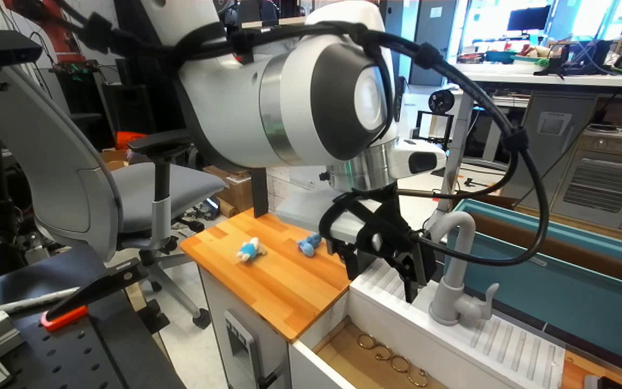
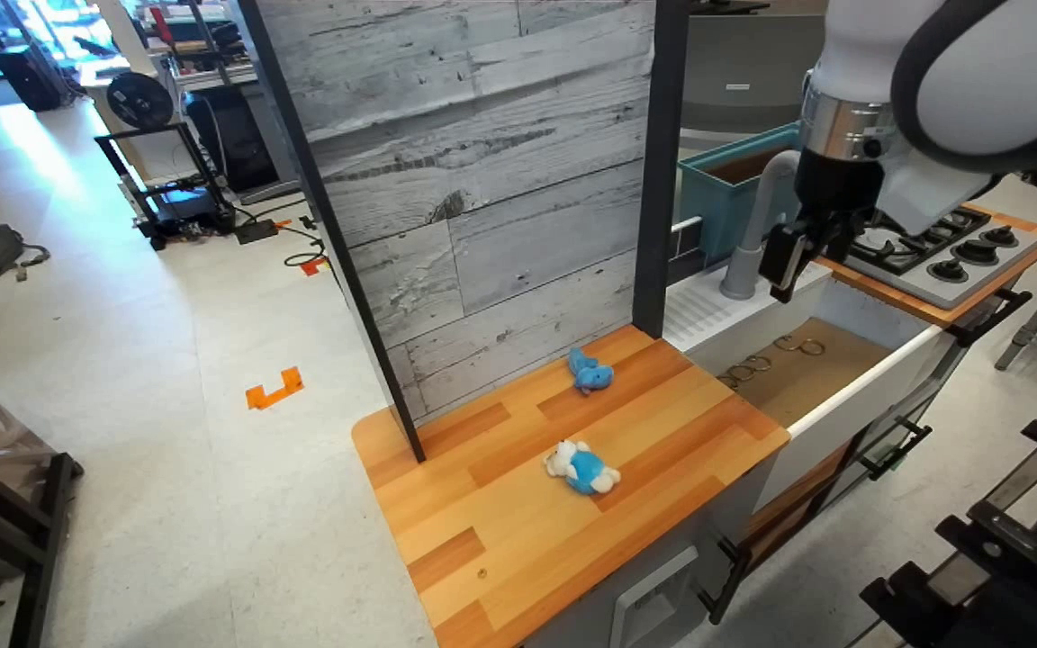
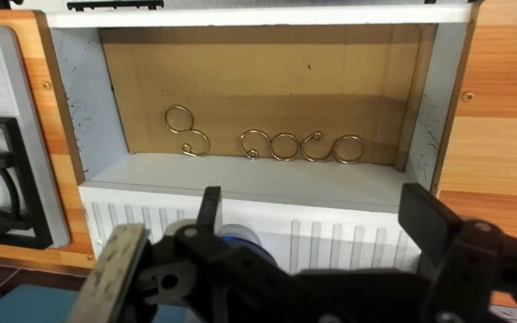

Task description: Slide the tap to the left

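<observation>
The tap [image 1: 455,265] is light grey, with an arched gooseneck spout and a round base, and stands upright on the white ribbed ledge behind the sink. It also shows in an exterior view [image 2: 757,211], partly behind my gripper. In the wrist view only part of its round base [image 3: 240,231] shows, mostly hidden by the left finger. My gripper [image 1: 381,285] is open, pointing down over the ledge, close beside the tap's spout. It also shows in an exterior view [image 2: 784,265]. In the wrist view the fingers [image 3: 310,197] are wide apart with nothing held between them. I cannot tell whether a finger touches the tap.
The sink basin [image 3: 263,67] holds several gold wire hooks [image 3: 285,146]. A teal planter [image 1: 548,292] stands behind the tap. A blue toy [image 2: 590,370] and a white-and-blue toy [image 2: 583,468] lie on the wooden counter [image 2: 500,540]. A stove top [image 2: 951,252] lies past the sink.
</observation>
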### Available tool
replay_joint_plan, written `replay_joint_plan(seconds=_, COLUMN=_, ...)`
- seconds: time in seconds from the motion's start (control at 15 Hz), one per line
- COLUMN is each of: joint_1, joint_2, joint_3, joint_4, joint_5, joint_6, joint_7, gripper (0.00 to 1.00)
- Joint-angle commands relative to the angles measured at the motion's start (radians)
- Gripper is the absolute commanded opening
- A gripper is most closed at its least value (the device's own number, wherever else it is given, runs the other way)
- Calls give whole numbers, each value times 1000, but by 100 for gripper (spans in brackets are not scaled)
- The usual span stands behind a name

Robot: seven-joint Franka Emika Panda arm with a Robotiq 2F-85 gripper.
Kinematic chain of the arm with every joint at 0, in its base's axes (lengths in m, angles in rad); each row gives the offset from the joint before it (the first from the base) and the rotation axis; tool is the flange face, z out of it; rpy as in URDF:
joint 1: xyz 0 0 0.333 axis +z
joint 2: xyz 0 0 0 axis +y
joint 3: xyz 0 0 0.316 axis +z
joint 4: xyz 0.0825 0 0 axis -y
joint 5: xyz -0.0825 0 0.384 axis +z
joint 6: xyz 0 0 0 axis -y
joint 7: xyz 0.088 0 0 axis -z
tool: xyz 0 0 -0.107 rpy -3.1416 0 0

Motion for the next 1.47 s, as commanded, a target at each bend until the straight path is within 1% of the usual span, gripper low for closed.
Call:
replay_joint_plan(seconds=0.0, joint_1=110, joint_2=81, joint_3=-92, joint_4=46, joint_5=-1, joint_6=113, joint_7=25, gripper=100)
replay_joint_plan(seconds=0.2, joint_1=208, joint_2=117, joint_3=-193, joint_4=38, joint_5=-4, joint_6=196, joint_7=50, gripper=100)
replay_joint_plan(seconds=0.4, joint_1=297, joint_2=154, joint_3=-276, joint_4=27, joint_5=12, joint_6=252, joint_7=65, gripper=100)
replay_joint_plan(seconds=0.73, joint_1=426, joint_2=232, joint_3=-385, joint_4=19, joint_5=60, joint_6=330, joint_7=70, gripper=100)
replay_joint_plan(seconds=0.93, joint_1=477, joint_2=289, joint_3=-424, joint_4=42, joint_5=122, joint_6=354, joint_7=58, gripper=100)
replay_joint_plan(seconds=1.07, joint_1=498, joint_2=319, joint_3=-438, joint_4=61, joint_5=164, joint_6=362, joint_7=51, gripper=100)
replay_joint_plan(seconds=1.2, joint_1=515, joint_2=344, joint_3=-442, joint_4=80, joint_5=200, joint_6=371, joint_7=44, gripper=100)
replay_joint_plan(seconds=1.4, joint_1=525, joint_2=360, joint_3=-428, joint_4=110, joint_5=232, joint_6=371, joint_7=37, gripper=100)
